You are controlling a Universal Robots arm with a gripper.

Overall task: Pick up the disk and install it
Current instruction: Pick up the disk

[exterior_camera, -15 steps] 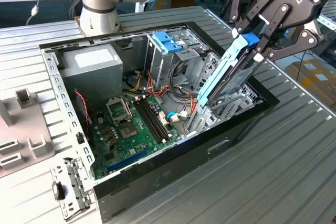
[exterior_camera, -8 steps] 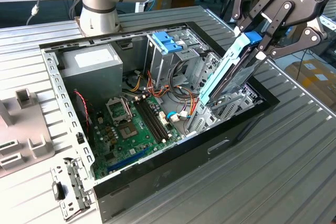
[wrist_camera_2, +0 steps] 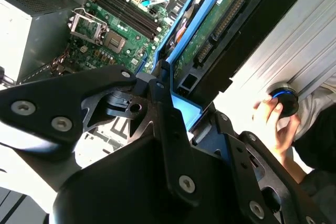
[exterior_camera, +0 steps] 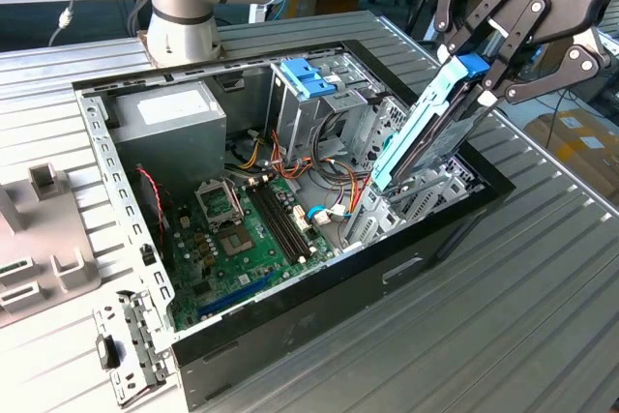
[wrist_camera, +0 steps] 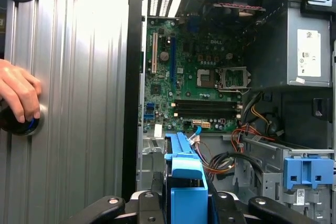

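My gripper (exterior_camera: 474, 74) is shut on the disk (exterior_camera: 430, 128), a dark flat drive with light-blue side rails. I hold it tilted, its lower end dipping into the open computer case (exterior_camera: 416, 258) on the exterior view's right, over the metal drive bay (exterior_camera: 430, 195). In the second wrist view the disk (wrist_camera_2: 220, 30) shows its green circuit board and connectors, clamped in the gripper (wrist_camera_2: 191, 111). The first wrist view looks down the disk's blue rail (wrist_camera: 184, 182), with the black gripper (wrist_camera: 184, 203) closed on it.
Inside the case are a green motherboard (exterior_camera: 242, 239), a grey power supply (exterior_camera: 174, 118), a blue latch piece (exterior_camera: 308, 77) and loose cables (exterior_camera: 334, 176). A person's hand (wrist_camera: 18, 90) rests on a dark knob on the ribbed table beside the case. A metal bracket (exterior_camera: 131, 350) lies in front.
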